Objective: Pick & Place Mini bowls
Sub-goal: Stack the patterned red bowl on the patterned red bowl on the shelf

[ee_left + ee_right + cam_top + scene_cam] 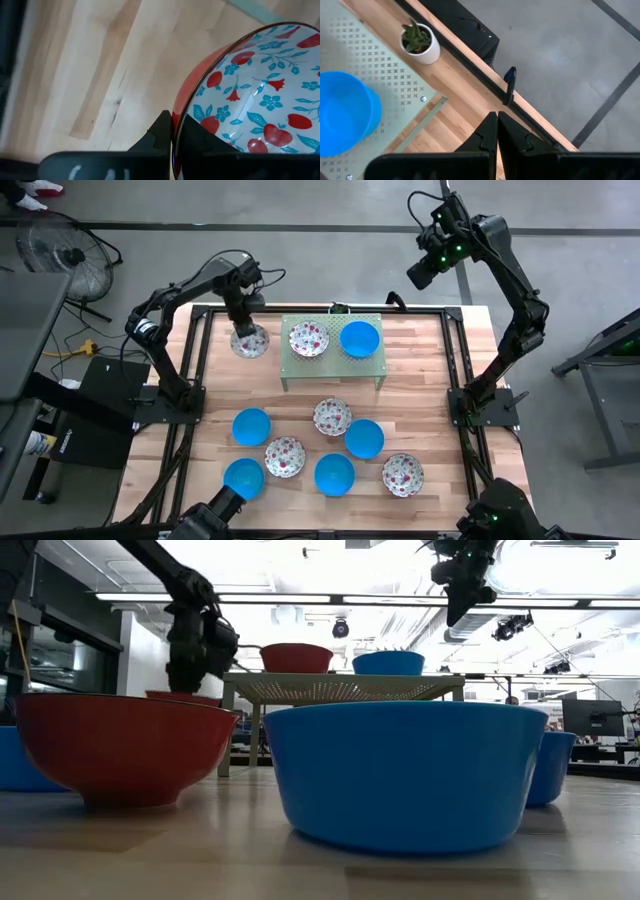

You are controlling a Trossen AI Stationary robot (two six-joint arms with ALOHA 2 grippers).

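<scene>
My left gripper (243,328) stands over the table's far left, left of the green stand (332,366), and is shut on a floral mini bowl (250,341) with a red outside. On the stand rest a floral bowl (308,338) and a blue bowl (359,338). On the near half of the table sit several more, among them a blue bowl (251,426), a floral bowl (332,417) and a second floral bowl (402,474). My right gripper (421,275) is shut and empty, raised high beyond the stand's far right corner. My left gripper pinches the floral bowl's rim (176,118), with one finger (200,137) inside against the patterned wall and the other finger (161,131) outside on the red wall. It comes from above, pointing down. The bowl's base is clear of the table.
A small potted plant (420,41) stands at the table's far edge behind the stand. A black frame rail (196,360) runs along the table's sides. Bare wood lies between the stand and the near group of bowls, and on the far right.
</scene>
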